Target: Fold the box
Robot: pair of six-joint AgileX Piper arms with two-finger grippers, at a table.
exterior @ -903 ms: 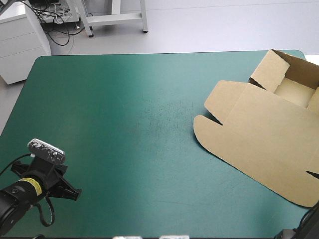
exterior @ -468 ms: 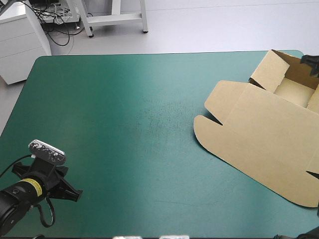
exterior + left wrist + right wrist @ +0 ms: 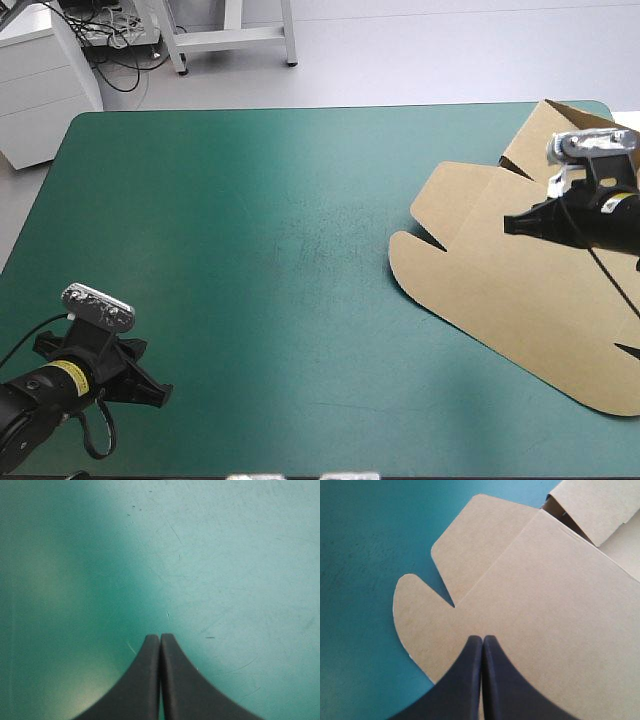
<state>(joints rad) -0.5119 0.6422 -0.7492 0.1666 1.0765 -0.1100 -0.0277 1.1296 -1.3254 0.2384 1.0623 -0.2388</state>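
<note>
From above: the box (image 3: 520, 300) sits on the right side of the tabletop (image 3: 250, 250), with its tray (image 3: 530, 145) walled up in the far right corner. The lid (image 3: 500, 270) lies flat, running diagonally toward the near right edge. The right pincer (image 3: 510, 224) is over that lid, tips together, nothing in them, aimed at the tabletop's middle. The left pincer (image 3: 155, 395) is parked by the near left corner, well apart from the board. So the right arm is clearly the nearer one.

Left wrist: the two fingers meet in one arch, pinched on nothing, with bare teal-green cover ahead and no board in sight.

Right wrist: the tips are pressed together and empty, and the lid lies right under them. Just ahead is the notch between the two rounded flaps (image 3: 420, 615), with the tray off to one side. The tips don't touch the board. My read is that the next move turns on the lid's free edge, which lies ahead of this pincer, toward the tabletop's middle.
</note>
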